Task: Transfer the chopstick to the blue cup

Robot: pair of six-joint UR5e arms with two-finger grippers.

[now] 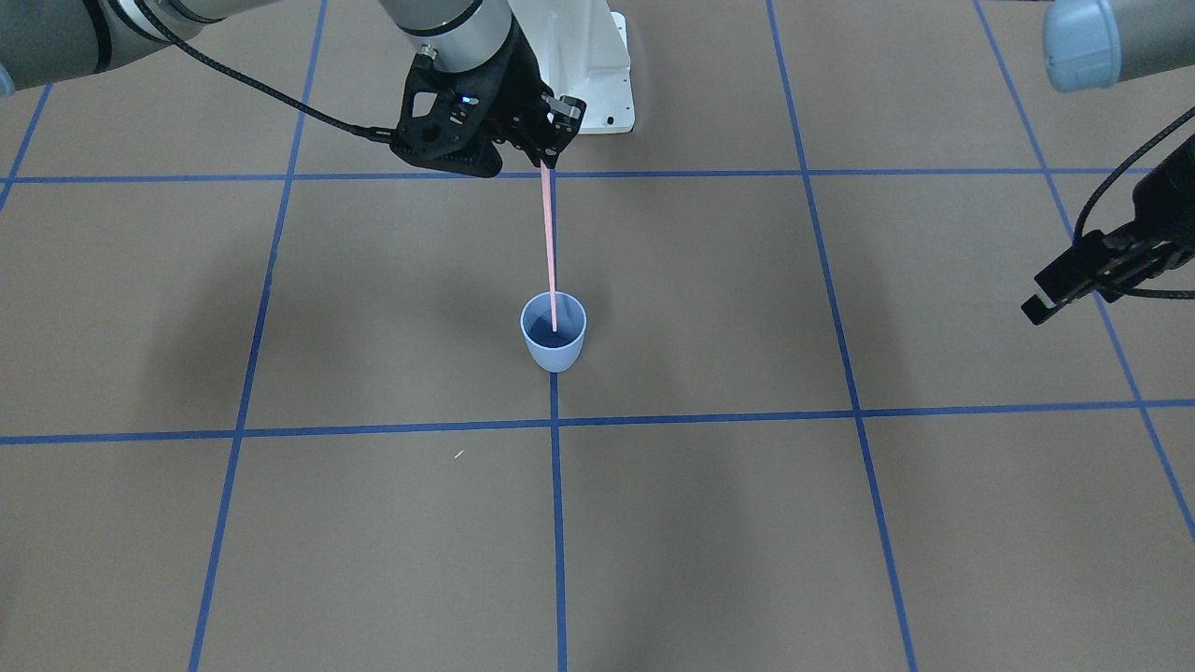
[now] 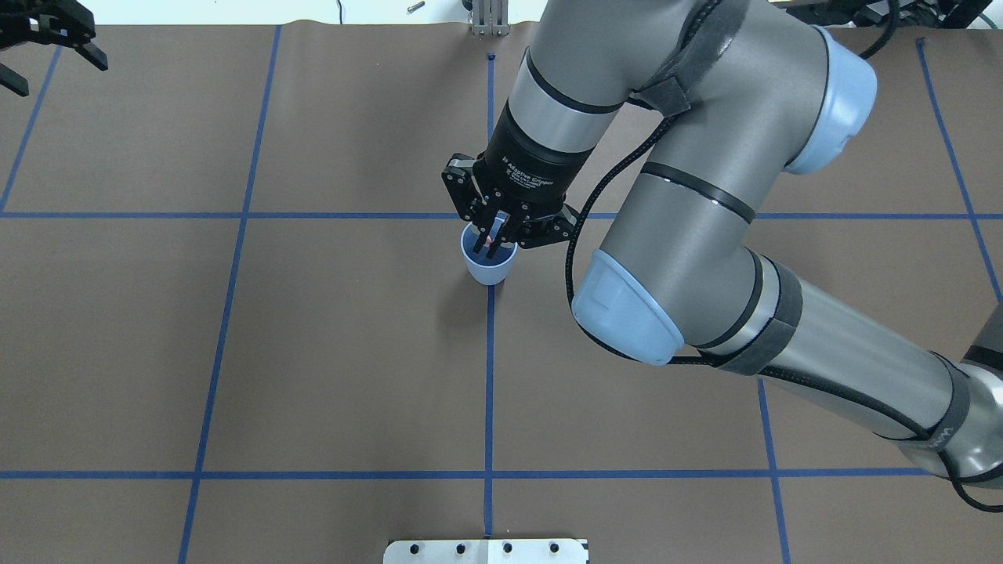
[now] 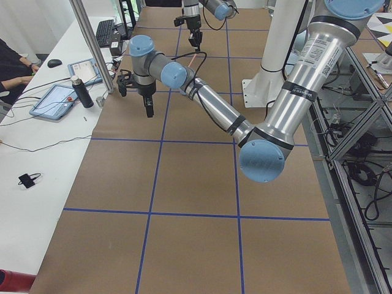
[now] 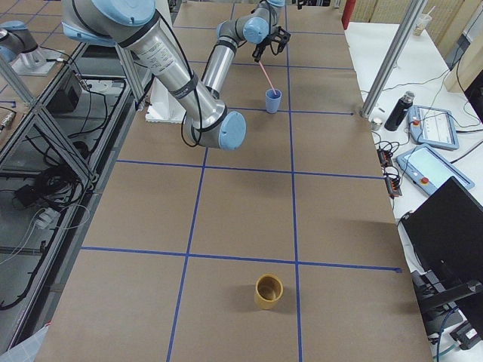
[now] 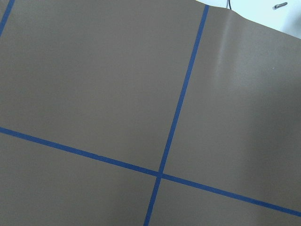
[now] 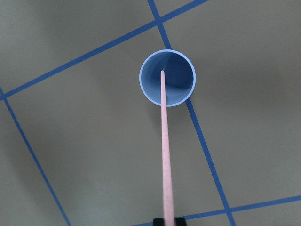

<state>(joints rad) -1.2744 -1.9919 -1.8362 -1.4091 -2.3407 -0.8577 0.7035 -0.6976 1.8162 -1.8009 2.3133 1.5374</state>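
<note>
My right gripper (image 1: pixel 546 159) is shut on the upper end of the pale-pink chopstick (image 1: pixel 550 243) and holds it nearly upright. Its lower tip sits inside the mouth of the blue cup (image 1: pixel 554 350), which stands upright on a blue tape line at mid-table. In the right wrist view the chopstick (image 6: pixel 164 141) runs down into the blue cup (image 6: pixel 181 80). The overhead view shows the right gripper (image 2: pixel 494 235) directly above the cup (image 2: pixel 490 270). My left gripper (image 2: pixel 51 47) hangs open and empty at the far left of the table, well away from the cup.
A tan cup (image 4: pixel 269 291) stands near the table's right end. A side table holds a dark bottle (image 4: pixel 397 111) and tablets (image 4: pixel 431 124). The white robot base (image 1: pixel 597 75) is behind the cup. The left wrist view shows brown table, tape lines and a white surface.
</note>
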